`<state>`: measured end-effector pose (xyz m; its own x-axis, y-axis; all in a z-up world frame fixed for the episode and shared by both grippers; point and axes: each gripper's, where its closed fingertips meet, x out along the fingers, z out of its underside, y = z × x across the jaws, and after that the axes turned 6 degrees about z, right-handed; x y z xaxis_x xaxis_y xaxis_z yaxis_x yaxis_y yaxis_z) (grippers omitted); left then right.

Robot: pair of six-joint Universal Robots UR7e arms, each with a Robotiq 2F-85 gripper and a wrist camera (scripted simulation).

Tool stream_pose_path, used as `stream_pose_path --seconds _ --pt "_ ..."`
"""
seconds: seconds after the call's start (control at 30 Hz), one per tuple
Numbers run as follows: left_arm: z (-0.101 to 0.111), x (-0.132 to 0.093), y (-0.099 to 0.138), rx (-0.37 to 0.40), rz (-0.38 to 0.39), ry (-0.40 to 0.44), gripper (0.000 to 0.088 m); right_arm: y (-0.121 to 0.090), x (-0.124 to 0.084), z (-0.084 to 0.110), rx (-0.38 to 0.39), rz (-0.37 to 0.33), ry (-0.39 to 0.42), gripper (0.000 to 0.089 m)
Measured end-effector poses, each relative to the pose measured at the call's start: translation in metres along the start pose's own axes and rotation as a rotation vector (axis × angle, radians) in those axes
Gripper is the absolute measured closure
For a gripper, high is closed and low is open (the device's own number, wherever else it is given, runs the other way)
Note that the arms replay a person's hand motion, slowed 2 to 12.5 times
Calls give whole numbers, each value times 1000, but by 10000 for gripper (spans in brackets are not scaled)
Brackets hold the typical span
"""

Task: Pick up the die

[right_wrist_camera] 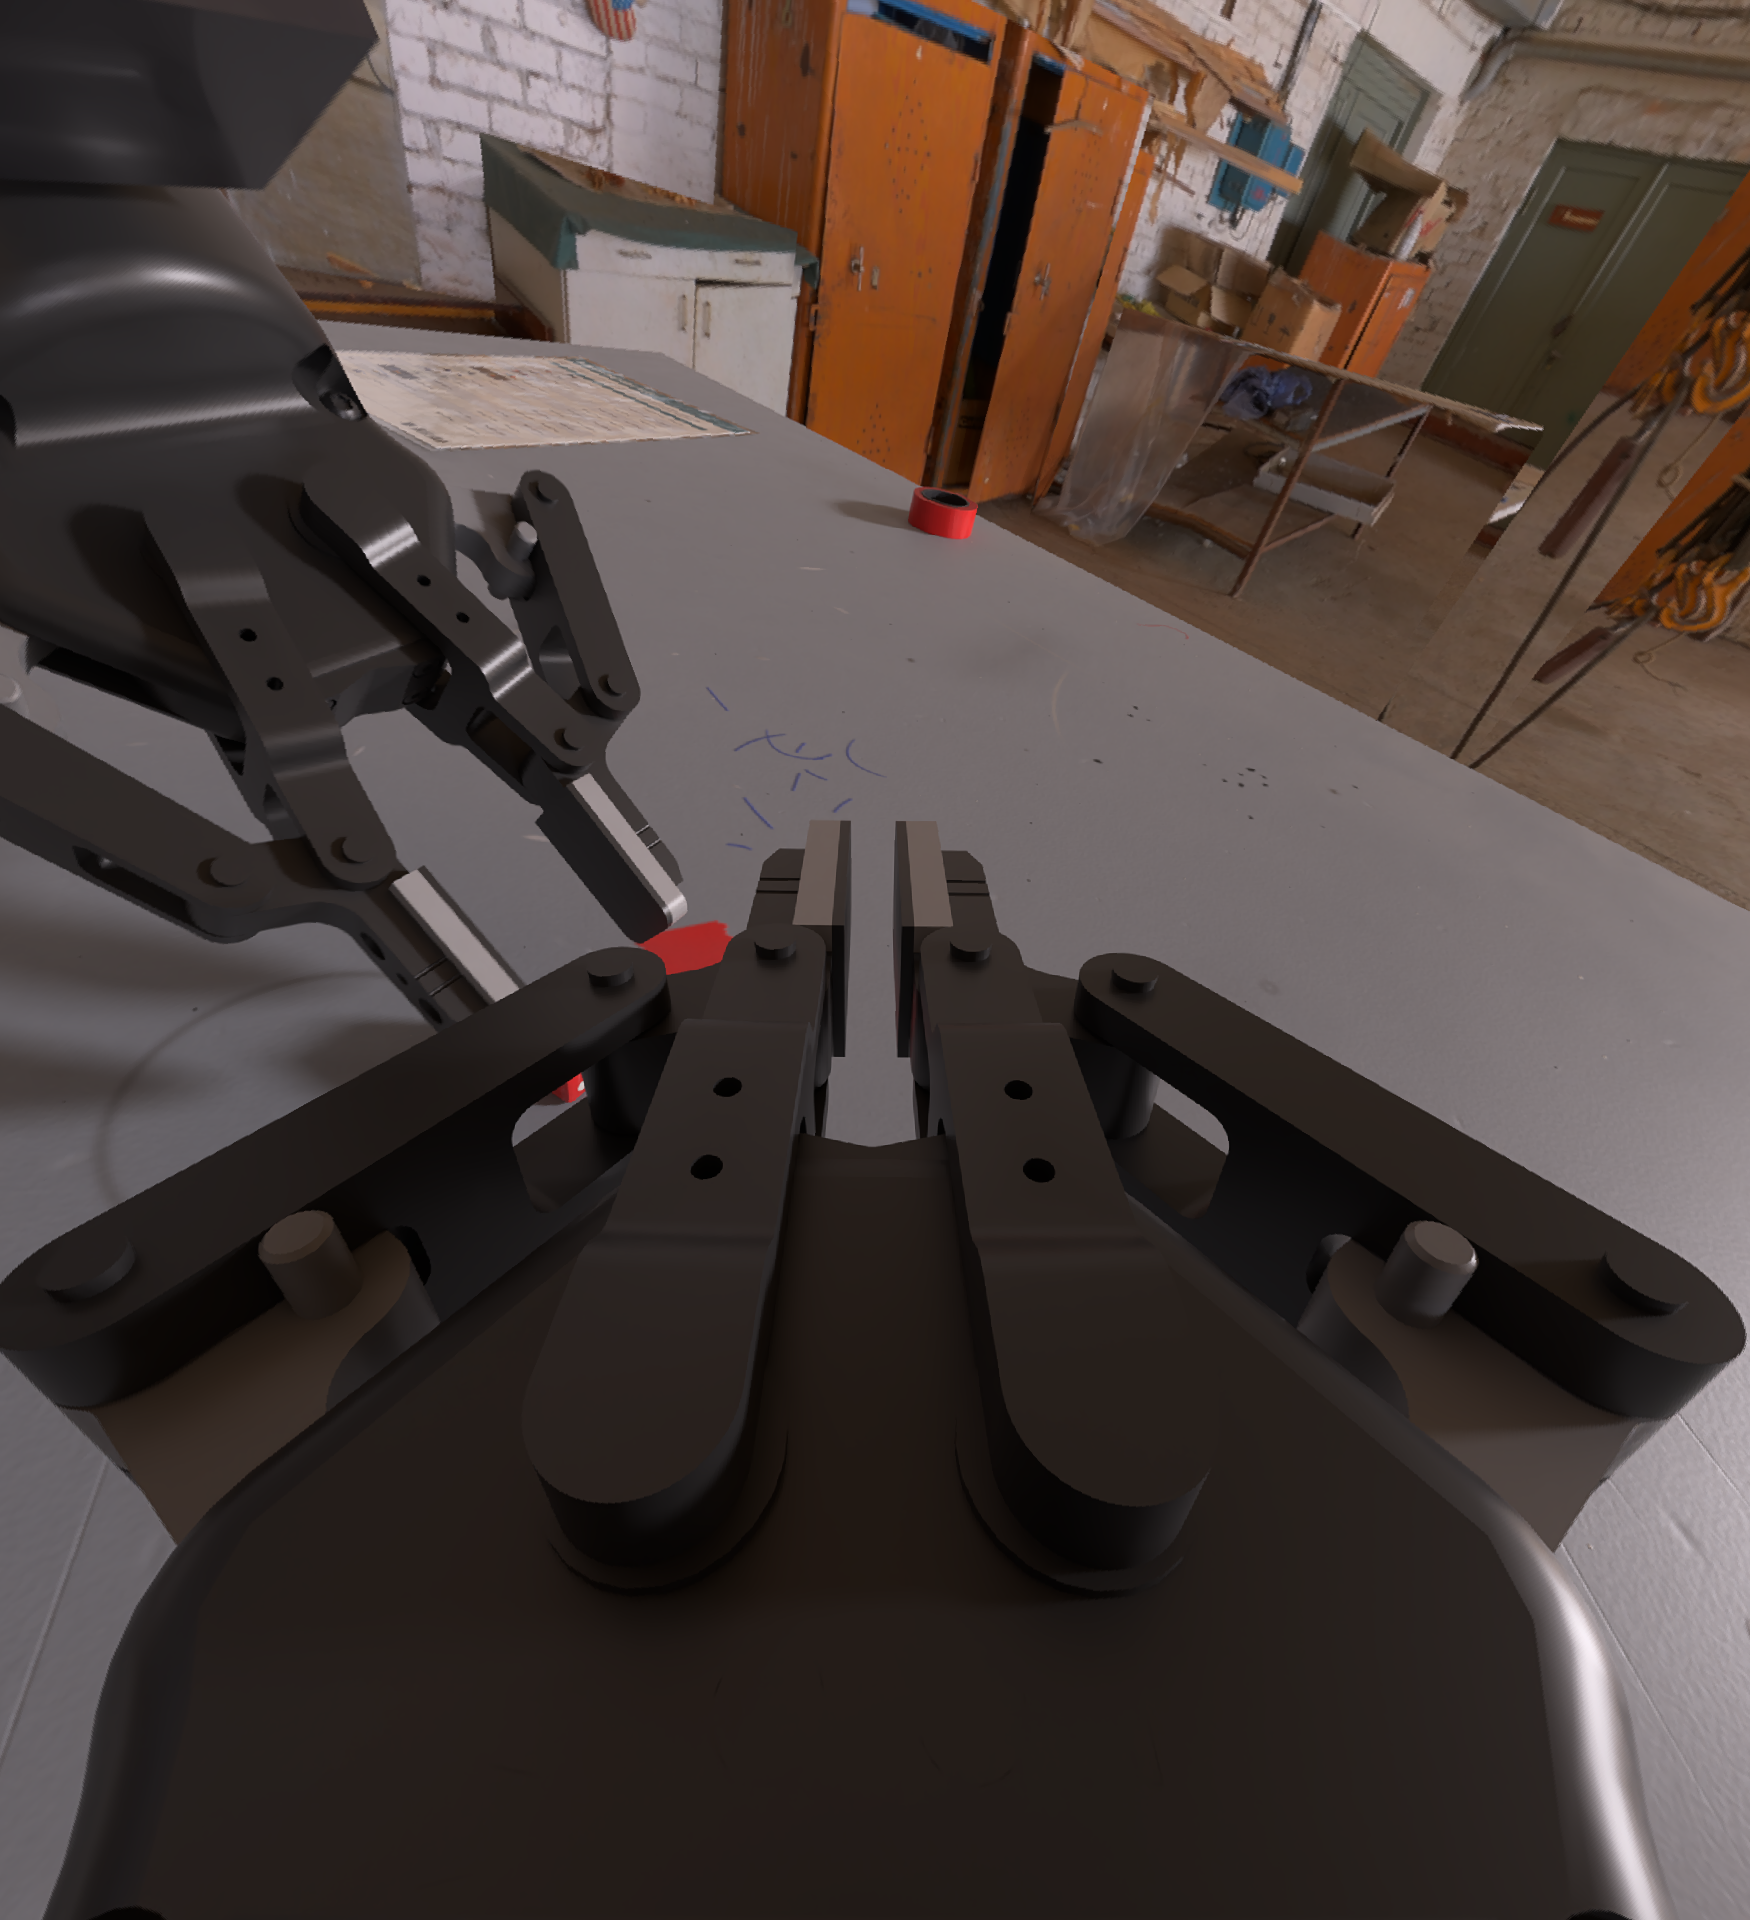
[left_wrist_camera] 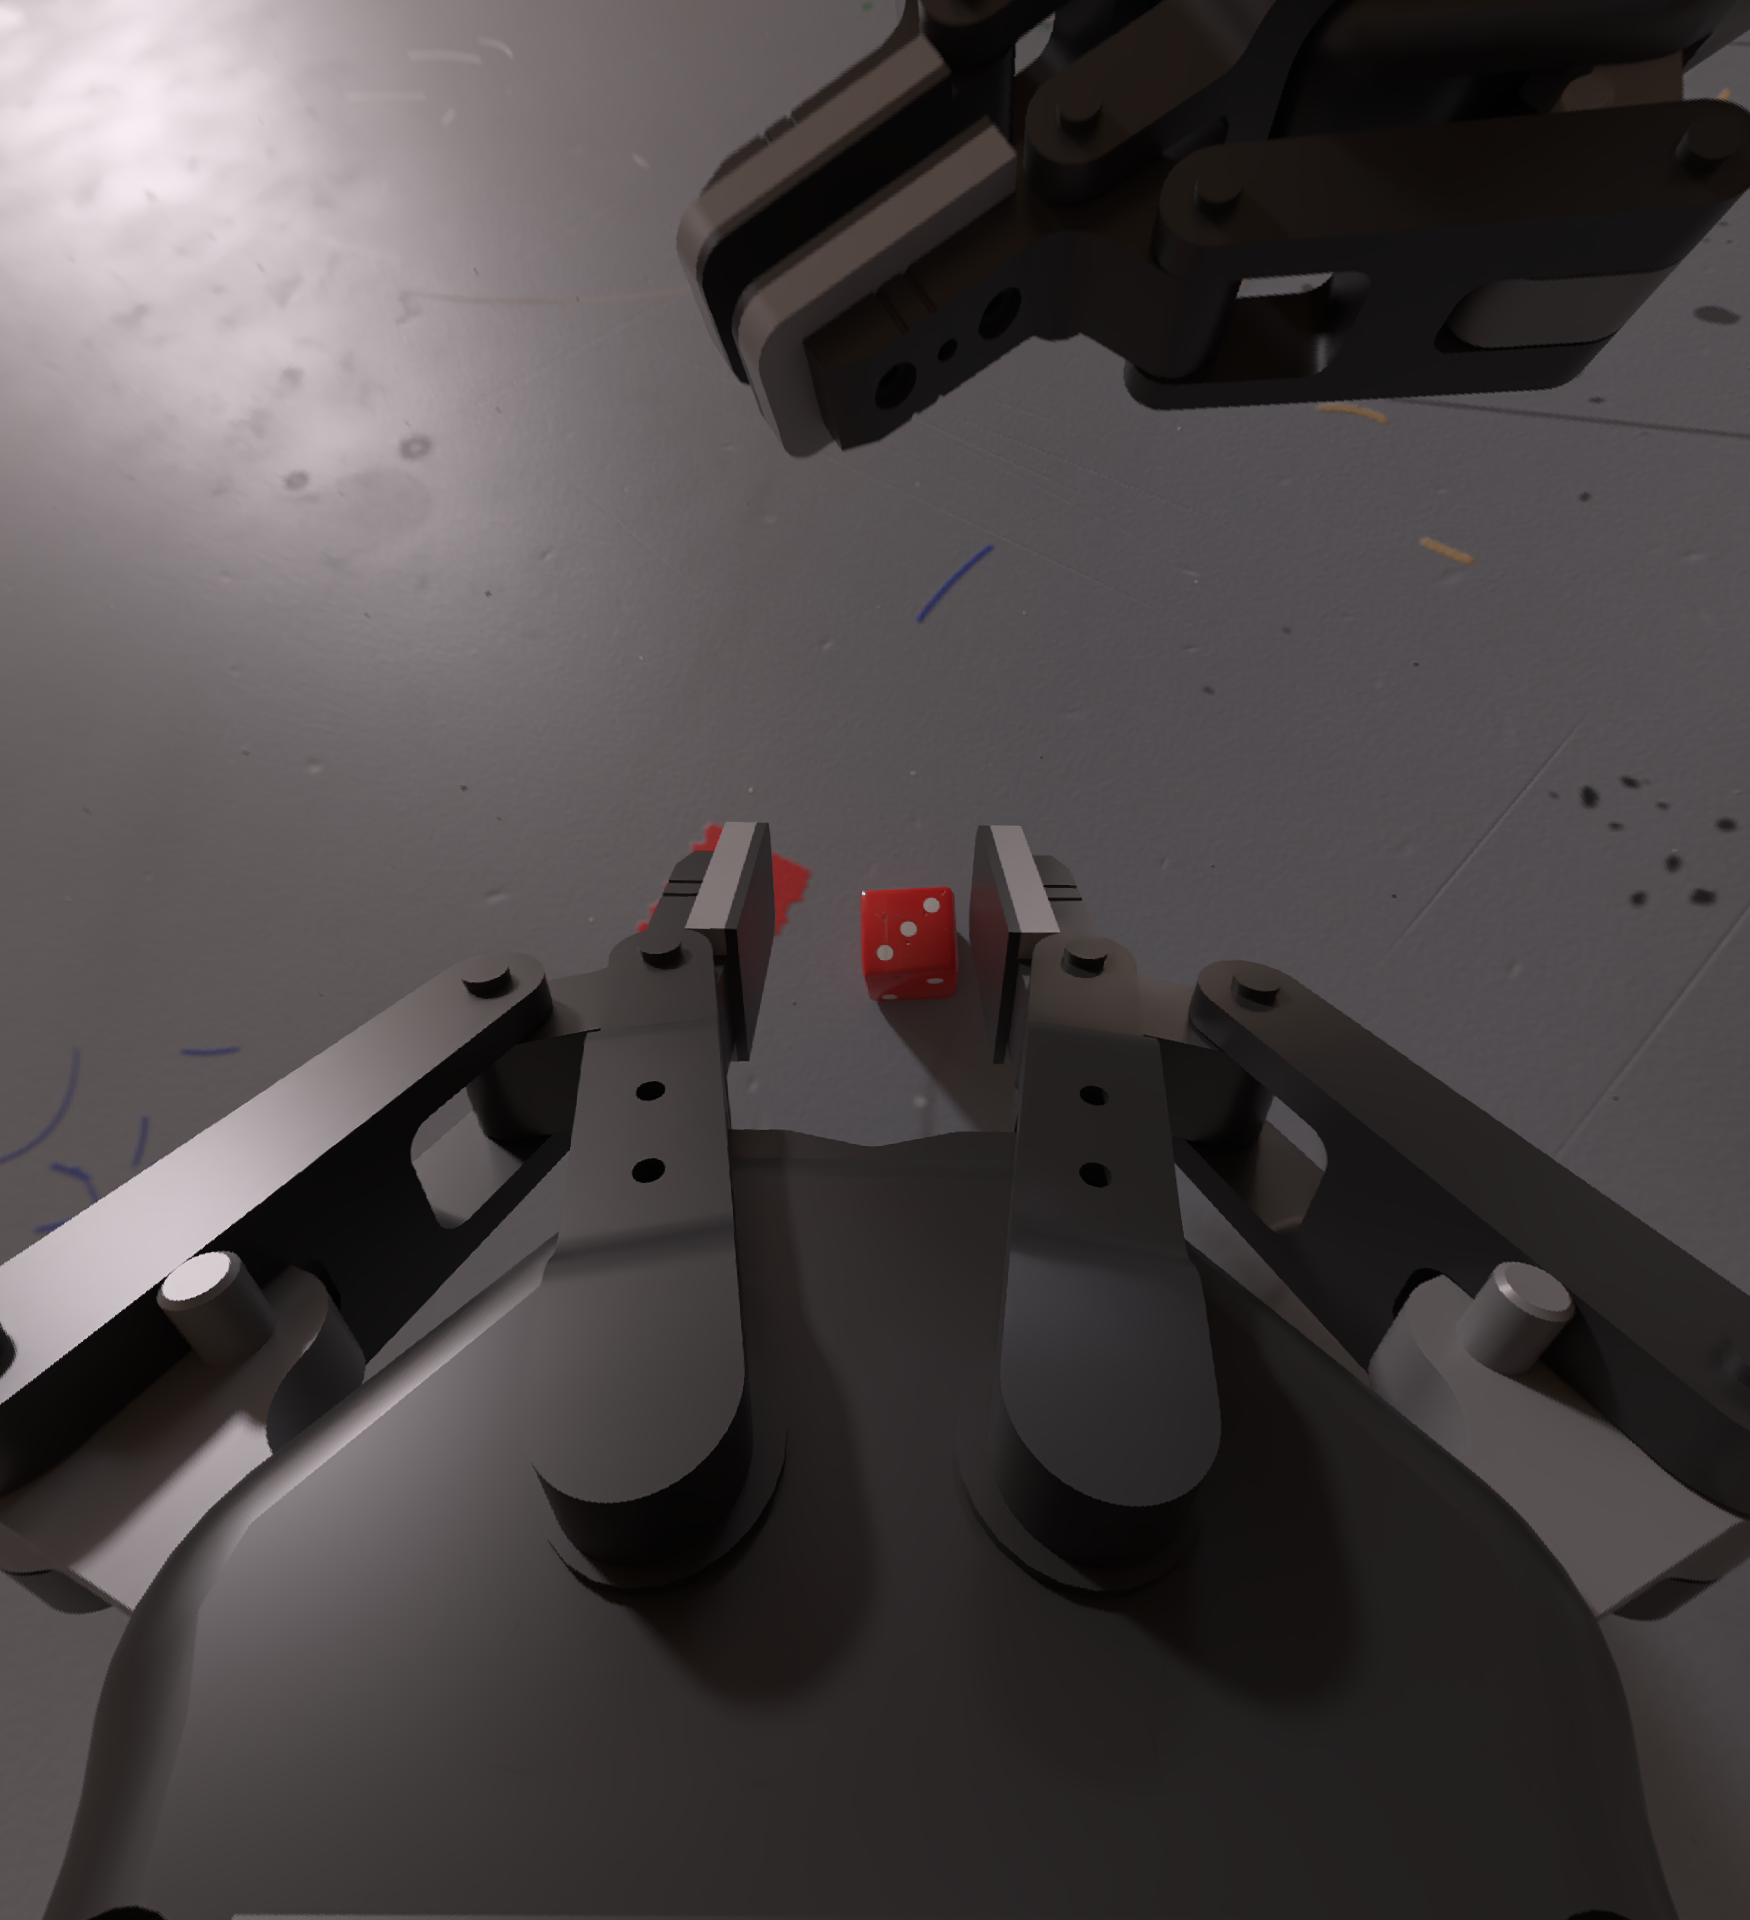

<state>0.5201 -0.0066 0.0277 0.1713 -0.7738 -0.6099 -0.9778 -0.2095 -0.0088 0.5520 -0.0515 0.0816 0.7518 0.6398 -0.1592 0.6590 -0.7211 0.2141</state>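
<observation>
- The die (left_wrist_camera: 907, 943) sits on the grey counter (left_wrist_camera: 331, 644) at lower centre of the left wrist view, between the fingers of the left pincer (left_wrist_camera: 871, 914), which stands apart around it
- It lies off-centre, just beside the finger on the frame's right and farther from the other; no pad touches it yet as far as I can tell
- A red patch (left_wrist_camera: 786, 881) on the counter shows behind the finger on the frame's left; it could be mistaken for the die, being the same colour
- The right pincer (left_wrist_camera: 746, 312) hangs at upper right of that view with its pads nearly together and nothing between them; the right wrist view shows the same narrow gap (right_wrist_camera: 872, 883)
- In the right wrist view the die itself is mostly hidden behind linkage, so that camera is little help for checking the grasp
- Risk: on closing, the nearer finger would probably meet the die first and push it sideways or twist it, so a corner is pinched and the small, smooth cube pops out
- Risk: if the fingertips stay too high, the pads would catch only the top edge and it would slip on lifting
- Risk: the two pincers are near each other, so a careless lift could bring them into contact
</observation>
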Motion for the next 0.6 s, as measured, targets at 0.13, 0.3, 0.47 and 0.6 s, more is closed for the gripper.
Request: stream_pose_path --seconds 0.13,0.3,0.47,0.6 --pt "8 0 5 -79 51 -59 487 2 0 -1 28 -1 11 819" --pt "16 -2 5 -105 61 -121 484 6 -1 -2 56 10 22 819" --pt "17 -1 7 -103 58 -129 556 10 -2 -3 80 21 31 820" --pt "16 1 9 -103 64 -132 586 12 -2 -3 96 22 34 820"
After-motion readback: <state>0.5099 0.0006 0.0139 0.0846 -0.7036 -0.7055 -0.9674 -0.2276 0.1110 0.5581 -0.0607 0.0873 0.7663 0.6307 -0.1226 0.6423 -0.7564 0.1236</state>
